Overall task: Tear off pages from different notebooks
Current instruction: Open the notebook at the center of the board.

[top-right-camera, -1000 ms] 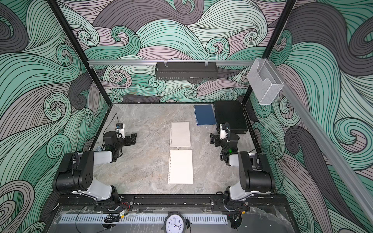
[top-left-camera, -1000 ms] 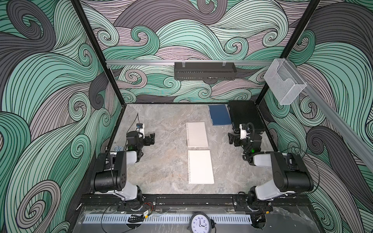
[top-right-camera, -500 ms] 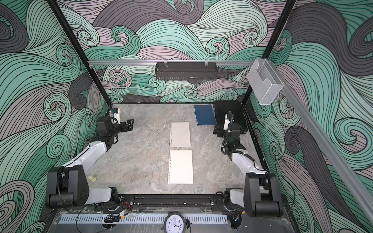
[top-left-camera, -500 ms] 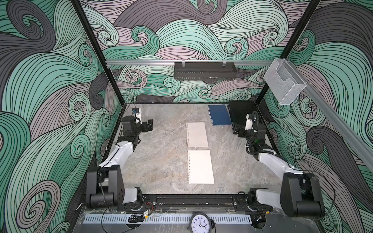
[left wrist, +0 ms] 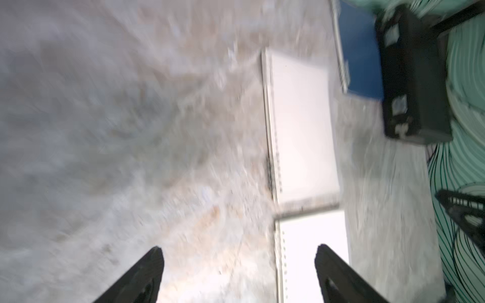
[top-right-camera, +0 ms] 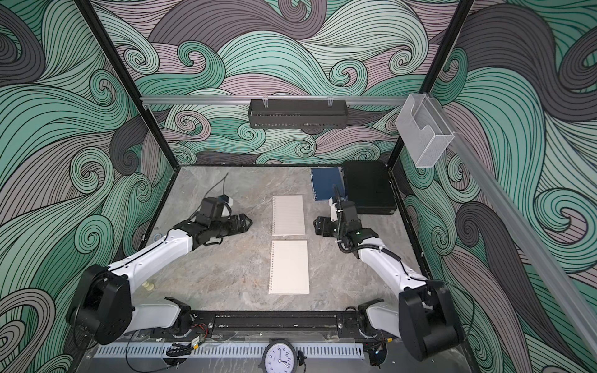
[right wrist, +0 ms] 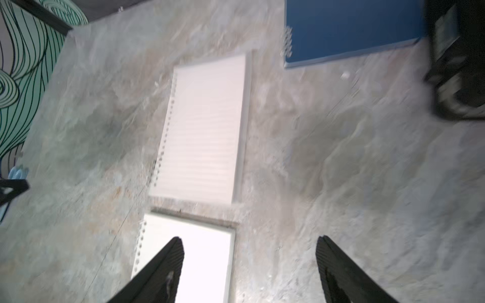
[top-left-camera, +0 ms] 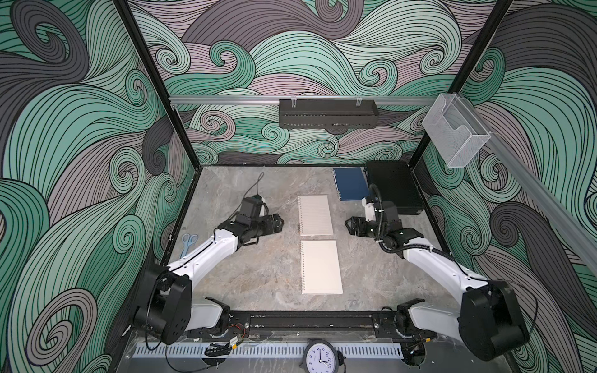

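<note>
Across the marble table [top-left-camera: 258,274], in both top views, three spiral notebooks are lying flat. The lined notebook [top-left-camera: 315,214] is mid-table, the cream notebook [top-left-camera: 320,267] just nearer the arm bases, and the blue notebook [top-left-camera: 351,184] far back beside one black case [top-left-camera: 395,187]. Pages [top-right-camera: 288,214] of the lined and cream ones are sitting bound on the wire. One pair of scissors [top-left-camera: 188,243] is showing by the left wall in a top view. Two arms are reaching forward and bending inward. The left gripper [top-left-camera: 280,222] and right gripper [top-left-camera: 349,225] are facing each other across the lined notebook, both apart from it.

Left wrist view, blurred: the left gripper [left wrist: 239,248] is standing wide with nothing between its jaws, and the cream notebook [left wrist: 315,236] is running off the frame.

Right wrist view, also blurred: the right gripper [right wrist: 250,238] is gaping empty, one finger [right wrist: 162,270] is overlapping the cream notebook [right wrist: 199,244], and the black case [right wrist: 459,52] is being cut off.
</note>
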You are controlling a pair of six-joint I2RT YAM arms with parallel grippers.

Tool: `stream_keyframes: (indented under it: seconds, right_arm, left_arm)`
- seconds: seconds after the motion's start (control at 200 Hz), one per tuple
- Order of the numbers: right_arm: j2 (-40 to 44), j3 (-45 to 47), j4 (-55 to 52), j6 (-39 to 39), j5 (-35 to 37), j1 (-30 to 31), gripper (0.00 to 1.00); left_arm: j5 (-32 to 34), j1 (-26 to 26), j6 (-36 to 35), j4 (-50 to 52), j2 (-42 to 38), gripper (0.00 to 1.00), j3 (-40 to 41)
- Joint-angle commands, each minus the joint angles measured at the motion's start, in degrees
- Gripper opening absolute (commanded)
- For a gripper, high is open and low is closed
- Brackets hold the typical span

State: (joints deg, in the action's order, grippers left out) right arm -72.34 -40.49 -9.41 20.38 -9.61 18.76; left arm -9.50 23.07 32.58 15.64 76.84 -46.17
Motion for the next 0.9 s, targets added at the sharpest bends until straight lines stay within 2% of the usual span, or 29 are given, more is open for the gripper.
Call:
stream_keyframes:
  seconds: [0.0,0.075,0.14,0.215,0.335,0.48,0.56,0.67,0.796,0.896]
  right_arm:
    - [-4.2,-1.9,-1.7,4.5,-4.0,0.3,0.74]
    - [-9.2,-5.2,-1.5,5.4,-5.3,0.3,0.66]
    - [-13.1,-8.4,-1.8,5.7,-4.9,0.2,0.66]
    - [-17.5,-11.7,-0.3,6.3,-5.6,0.3,0.64]
    - [-24.9,-16.9,1.5,6.6,-6.6,0.1,0.63]
    - [-34.6,-25.1,0.2,6.3,-9.4,-0.8,0.6]
    - [-38.7,-28.4,0.4,6.5,-12.3,-1.2,0.57]
    - [-42.0,-31.4,-0.8,6.4,-12.4,-1.2,0.56]
    - [-43.8,-32.4,-0.8,6.4,-13.1,-1.4,0.56]
    - [-45.1,-32.8,-0.5,6.5,-14.5,-1.4,0.56]
  left_arm:
    - [-1.6,1.9,5.0,6.6,4.2,0.87,-4.3]
    - [-1.9,2.0,2.6,9.8,10.0,0.85,-9.8]
    - [-0.5,2.0,-1.5,14.9,14.6,0.84,-16.8]
    - [2.1,1.6,-3.2,19.3,20.3,0.81,-24.1]
    - [-3.9,1.4,-5.3,18.7,28.9,0.73,-32.3]
    - [-6.3,1.2,-5.7,19.9,37.9,0.67,-41.2]
    - [-8.9,1.2,-5.6,18.3,41.0,0.64,-43.7]
    - [-10.2,1.1,-4.9,18.0,44.1,0.61,-46.1]
    - [-11.6,1.1,-4.3,16.5,45.5,0.58,-45.6]
    - [-14.6,1.3,-3.9,14.7,46.5,0.52,-44.6]
